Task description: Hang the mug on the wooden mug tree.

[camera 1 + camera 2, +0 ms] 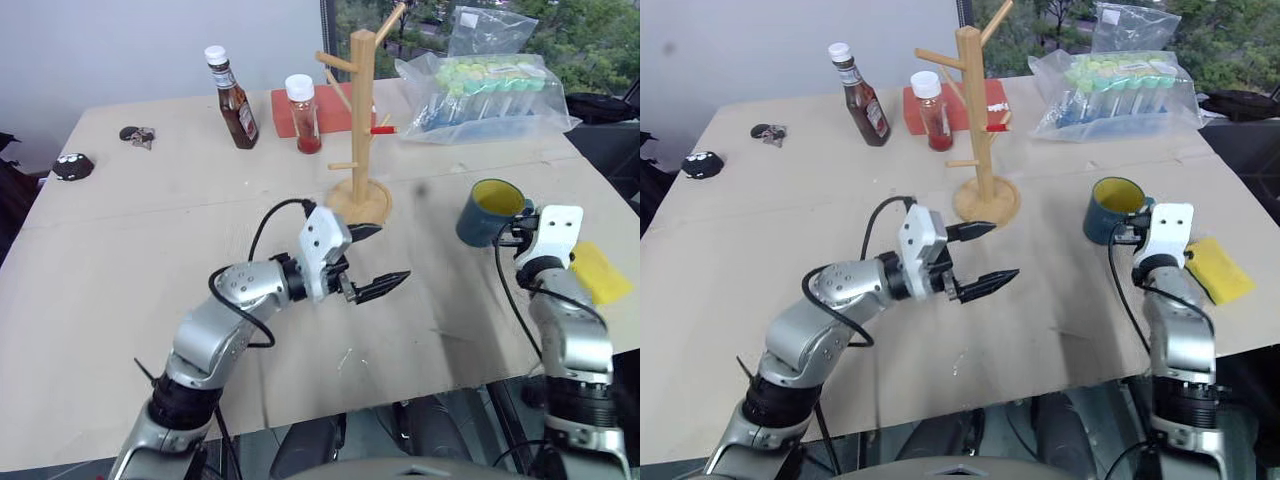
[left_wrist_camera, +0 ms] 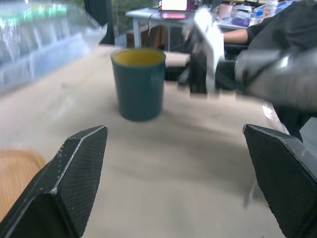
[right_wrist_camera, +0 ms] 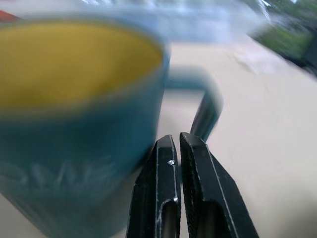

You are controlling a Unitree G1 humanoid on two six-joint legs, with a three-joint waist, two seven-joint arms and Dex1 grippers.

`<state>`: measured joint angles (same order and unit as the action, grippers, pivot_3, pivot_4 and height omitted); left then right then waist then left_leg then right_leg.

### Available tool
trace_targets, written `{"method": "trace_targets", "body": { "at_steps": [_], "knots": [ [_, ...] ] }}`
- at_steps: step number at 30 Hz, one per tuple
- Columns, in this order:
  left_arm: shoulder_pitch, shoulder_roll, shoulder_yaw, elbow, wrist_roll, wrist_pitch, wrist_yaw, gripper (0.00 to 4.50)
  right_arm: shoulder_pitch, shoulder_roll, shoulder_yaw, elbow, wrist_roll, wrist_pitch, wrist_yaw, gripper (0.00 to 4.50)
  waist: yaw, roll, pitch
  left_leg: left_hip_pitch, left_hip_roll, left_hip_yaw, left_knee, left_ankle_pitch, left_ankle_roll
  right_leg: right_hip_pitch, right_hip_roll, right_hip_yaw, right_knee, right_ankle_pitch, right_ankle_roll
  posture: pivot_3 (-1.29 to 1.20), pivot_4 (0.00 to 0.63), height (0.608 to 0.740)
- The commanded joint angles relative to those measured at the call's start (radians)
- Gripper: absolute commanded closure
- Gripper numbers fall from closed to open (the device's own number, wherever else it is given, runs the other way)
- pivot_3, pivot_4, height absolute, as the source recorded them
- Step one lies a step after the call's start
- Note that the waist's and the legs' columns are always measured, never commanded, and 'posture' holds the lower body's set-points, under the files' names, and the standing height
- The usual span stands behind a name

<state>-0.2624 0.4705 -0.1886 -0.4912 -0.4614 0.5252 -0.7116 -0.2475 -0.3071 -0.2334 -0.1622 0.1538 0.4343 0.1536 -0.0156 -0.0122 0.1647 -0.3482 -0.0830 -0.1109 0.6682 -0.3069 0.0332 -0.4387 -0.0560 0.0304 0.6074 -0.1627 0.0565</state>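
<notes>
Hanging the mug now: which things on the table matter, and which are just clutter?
For the job:
mug
wooden mug tree
right gripper, shut beside the mug's handle

Just lying about:
brown sauce bottle
red-filled bottle
bag of tubes
yellow sponge

You have a teal-blue ceramic mug (image 1: 489,213) with a yellow interior standing upright on the table, mouth open upward, toward the right side of the scene. Its single loop handle (image 3: 206,106) sticks out from the side of the body, and pale lettering runs across the glaze low on the wall. You will find the light natural-wood mug tree (image 1: 360,120) well apart from it, farther back and to the left: a tall upright post on a round disc base, with angled pegs jutting out at several heights, all of them bare.
</notes>
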Motion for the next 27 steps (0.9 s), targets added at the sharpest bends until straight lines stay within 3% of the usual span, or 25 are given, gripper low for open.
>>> {"method": "trace_targets", "body": {
  "at_steps": [1,9,12,16,17,22,27],
  "knots": [
    [0.023,0.009,0.023,-0.054,0.012,-0.042,0.003,0.0,-0.024,-0.048,-0.013,-0.007,0.046,0.01,0.078,4.41,0.002,0.0,0.0,0.0,0.0,0.0,0.0,0.0,0.0,0.0,0.0,0.0,0.0,0.0,0.0,0.0,0.15,0.74],
    [0.045,0.016,0.034,-0.076,0.008,-0.043,0.012,0.0,-0.006,-0.056,-0.009,0.014,0.04,0.011,0.079,4.41,0.004,0.0,0.0,0.0,0.0,0.001,0.0,0.0,0.0,0.0,0.0,0.0,0.0,0.0,0.0,0.0,0.15,0.74],
    [0.049,0.018,0.035,-0.082,0.006,-0.039,0.013,0.0,0.014,-0.053,-0.012,0.004,0.043,0.021,0.077,3.62,0.004,0.0,0.0,0.0,0.0,0.0,0.0,0.0,0.0,0.0,0.0,0.0,0.0,0.0,0.0,0.0,0.15,0.74],
    [0.049,0.021,0.036,-0.09,0.0,-0.03,0.015,0.0,0.045,-0.05,-0.027,-0.009,0.037,0.028,0.054,1.99,0.005,0.0,0.0,0.0,0.0,0.001,0.0,0.0,0.0,0.0,-0.001,0.0,0.0,0.0,0.0,0.0,0.15,0.74],
    [0.049,0.023,0.036,-0.091,-0.002,-0.029,0.014,0.0,0.054,-0.046,-0.035,-0.016,0.041,0.036,0.045,1.79,0.005,0.0,0.0,0.0,0.0,0.001,0.0,0.0,0.0,0.0,-0.001,0.0,0.0,0.0,0.0,0.0,0.15,0.74],
    [0.039,0.016,0.033,-0.097,-0.008,-0.019,0.017,0.0,0.079,-0.04,-0.05,-0.023,0.05,0.032,0.032,1.79,0.004,0.0,0.0,0.0,0.0,0.001,0.0,0.0,0.0,0.0,-0.001,0.0,0.0,0.0,0.0,0.0,0.15,0.74],
    [0.019,0.003,0.027,-0.102,-0.012,-0.004,0.027,0.0,-0.008,-0.045,-0.058,0.137,0.082,-0.064,0.081,1.79,0.002,0.0,0.0,0.001,0.0,0.002,0.001,0.0,0.0,0.0,0.0,0.001,0.0,0.0,0.0,0.0,0.15,0.74]
  ]
}}
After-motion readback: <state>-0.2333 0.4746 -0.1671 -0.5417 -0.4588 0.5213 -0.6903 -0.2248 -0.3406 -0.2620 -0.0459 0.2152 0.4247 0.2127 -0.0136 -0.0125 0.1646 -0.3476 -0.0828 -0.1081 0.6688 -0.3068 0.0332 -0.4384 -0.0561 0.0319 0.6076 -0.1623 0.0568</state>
